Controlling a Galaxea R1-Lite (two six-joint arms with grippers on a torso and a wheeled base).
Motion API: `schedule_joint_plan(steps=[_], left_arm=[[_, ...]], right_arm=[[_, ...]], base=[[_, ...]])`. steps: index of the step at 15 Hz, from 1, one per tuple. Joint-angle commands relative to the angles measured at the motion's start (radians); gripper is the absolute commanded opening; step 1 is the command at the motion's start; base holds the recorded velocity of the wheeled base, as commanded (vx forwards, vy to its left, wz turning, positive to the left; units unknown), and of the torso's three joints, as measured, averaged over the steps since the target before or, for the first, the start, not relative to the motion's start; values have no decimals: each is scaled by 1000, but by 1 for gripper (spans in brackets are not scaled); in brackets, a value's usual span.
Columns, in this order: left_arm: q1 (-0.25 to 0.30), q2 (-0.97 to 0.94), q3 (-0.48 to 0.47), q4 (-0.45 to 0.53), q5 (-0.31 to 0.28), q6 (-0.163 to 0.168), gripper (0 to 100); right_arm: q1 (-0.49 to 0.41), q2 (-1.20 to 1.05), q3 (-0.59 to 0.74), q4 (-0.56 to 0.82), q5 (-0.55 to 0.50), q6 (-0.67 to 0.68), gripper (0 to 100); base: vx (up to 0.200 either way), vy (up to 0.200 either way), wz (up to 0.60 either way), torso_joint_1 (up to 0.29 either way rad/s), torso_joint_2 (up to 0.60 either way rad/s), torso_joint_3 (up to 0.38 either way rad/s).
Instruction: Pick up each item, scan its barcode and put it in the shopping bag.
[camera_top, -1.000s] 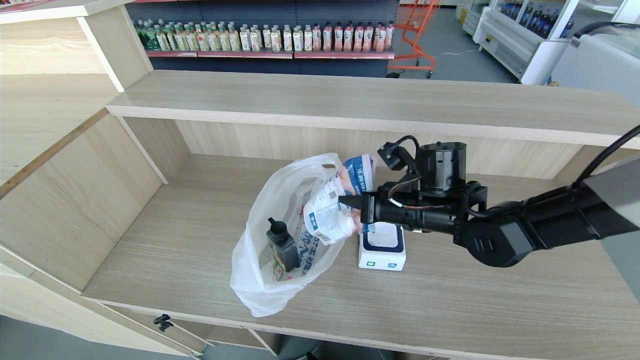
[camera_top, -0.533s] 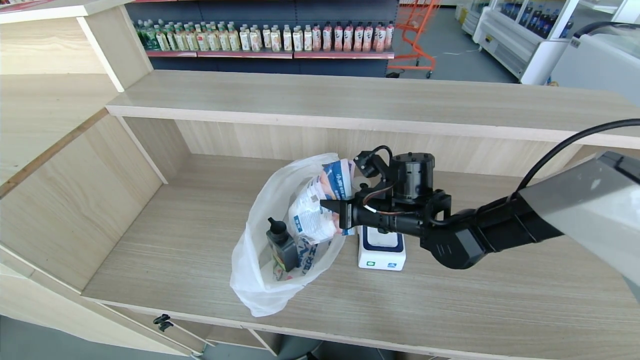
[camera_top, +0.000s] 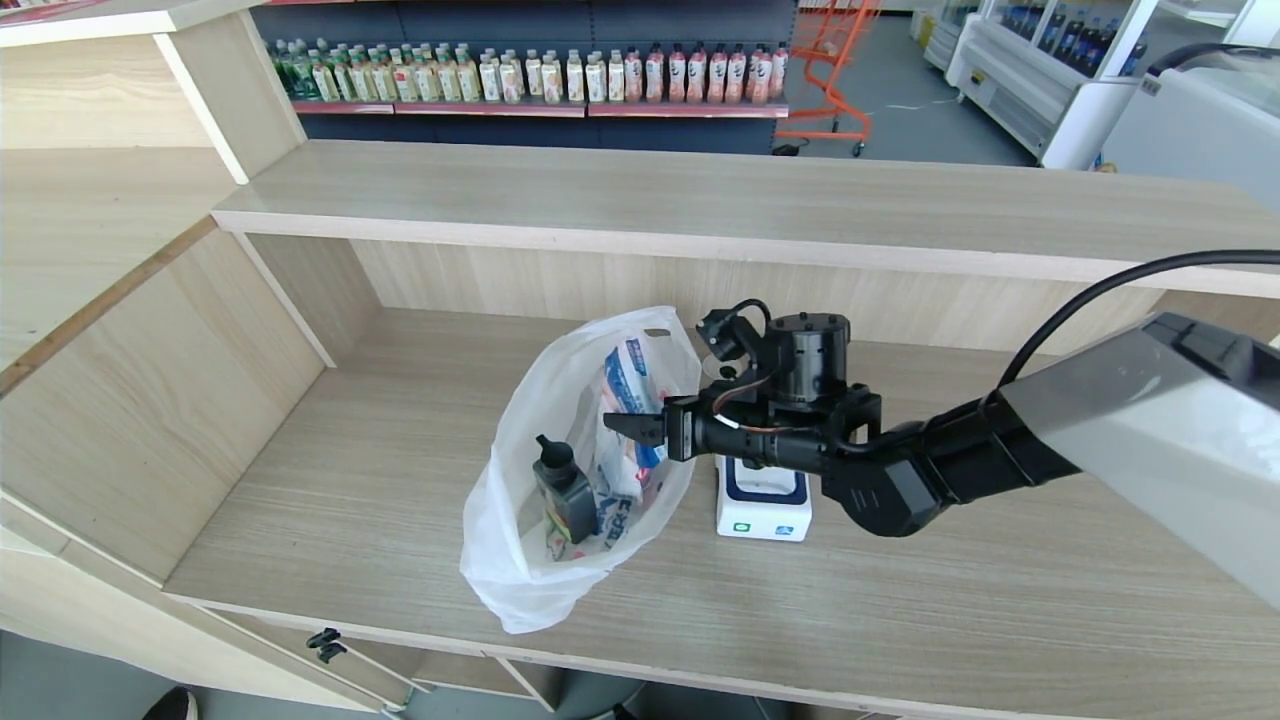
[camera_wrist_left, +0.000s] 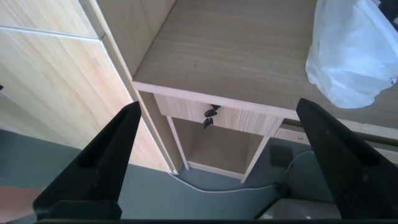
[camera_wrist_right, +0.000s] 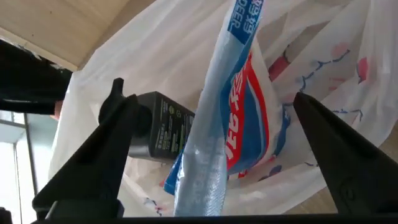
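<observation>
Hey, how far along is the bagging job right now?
Done: the dark bottle and blue-and-red packet sit inside the shopping bag. In hand: nothing; the right hand hangs open over the bag's mouth. Left: I can't tell whether more items wait.

Pale wood counter (camera_top: 900, 610) with raised ledge (camera_top: 700, 195), bottle shelves (camera_top: 530, 78), orange cart (camera_top: 835, 60) and white freezers (camera_top: 1040, 85) on grey floor (camera_top: 905, 115) beyond

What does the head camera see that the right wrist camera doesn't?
Head view: the white scanner box beside the shopping bag on the wooden counter, the far shelf of drink bottles, and the right gripper from outside, open at the bag's mouth. Right wrist view: a close look inside, with the blue-and-red packet and its clear crinkly end. Both: the bag, the packet and the black bottle inside it.
</observation>
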Motion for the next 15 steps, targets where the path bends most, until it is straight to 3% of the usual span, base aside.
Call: schedule_joint_plan(steps=[1, 3, 5, 6, 9, 10, 11, 12, 13, 15], left_arm=[[0, 0, 0, 0, 0, 0, 100], [0, 0, 0, 0, 0, 0, 100], [0, 0, 0, 0, 0, 0, 100], [0, 0, 0, 0, 0, 0, 100], [0, 0, 0, 0, 0, 0, 100], [0, 0, 0, 0, 0, 0, 100], [0, 0, 0, 0, 0, 0, 100], [0, 0, 0, 0, 0, 0, 100], [0, 0, 0, 0, 0, 0, 100], [0, 0, 0, 0, 0, 0, 100]], right_arm=[[-3, -65, 10, 4, 0, 19, 100], [-25, -292, 191, 4, 0, 73, 100], [-106, -553, 451, 16, 49, 68, 100], [-206, -760, 612, 38, 104, 54, 100], [-388, -1033, 816, 104, 96, -2, 100], [-489, -1221, 940, 253, 60, -88, 100], [-514, -1320, 995, 335, 4, -94, 100], [-525, -1523, 1089, 469, -160, -96, 100], [-542, -1681, 1146, 541, -221, -101, 100], [-606, -1942, 1241, 610, -230, -144, 100]], base=[[0, 0, 0, 0, 0, 0], [0, 0, 0, 0, 0, 0], [0, 0, 0, 0, 0, 0], [0, 0, 0, 0, 0, 0], [0, 0, 0, 0, 0, 0], [0, 0, 0, 0, 0, 0], [0, 0, 0, 0, 0, 0], [0, 0, 0, 0, 0, 0], [0, 0, 0, 0, 0, 0], [0, 0, 0, 0, 0, 0]])
